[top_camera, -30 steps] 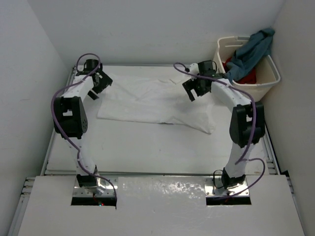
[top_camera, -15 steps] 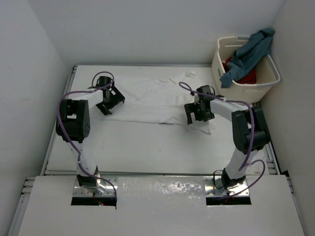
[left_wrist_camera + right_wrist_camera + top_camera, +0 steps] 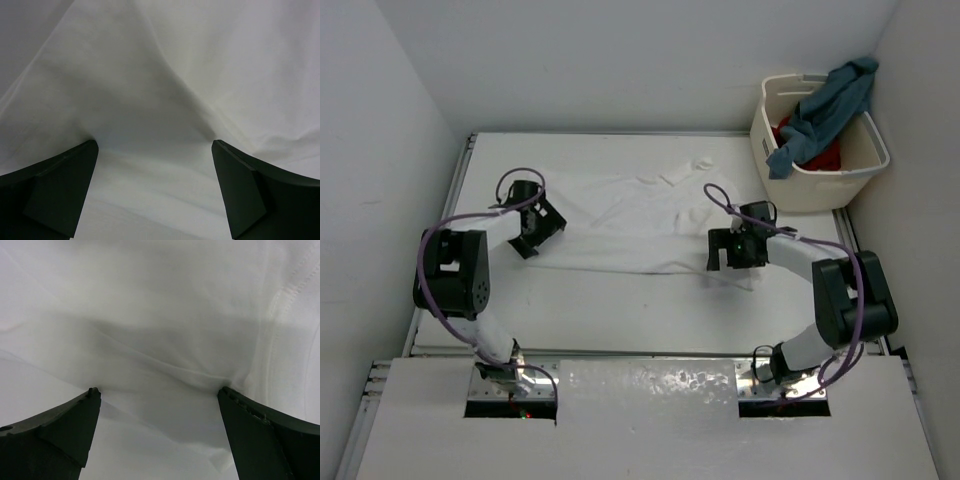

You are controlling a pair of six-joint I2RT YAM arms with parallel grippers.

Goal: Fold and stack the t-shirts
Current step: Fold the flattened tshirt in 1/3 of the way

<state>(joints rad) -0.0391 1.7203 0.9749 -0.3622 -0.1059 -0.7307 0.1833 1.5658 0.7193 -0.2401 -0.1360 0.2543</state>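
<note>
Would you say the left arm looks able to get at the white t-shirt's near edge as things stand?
Probably yes: the left gripper stands open right at the edge of the white t-shirt, nothing between them.

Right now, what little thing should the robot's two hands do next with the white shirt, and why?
Probably keep both open and pressed on the shirt, drawing it closer to the robot. The left gripper and right gripper stand open and low, with the white t-shirt's edge lying between each pair of fingers, not yet pinched.
</note>
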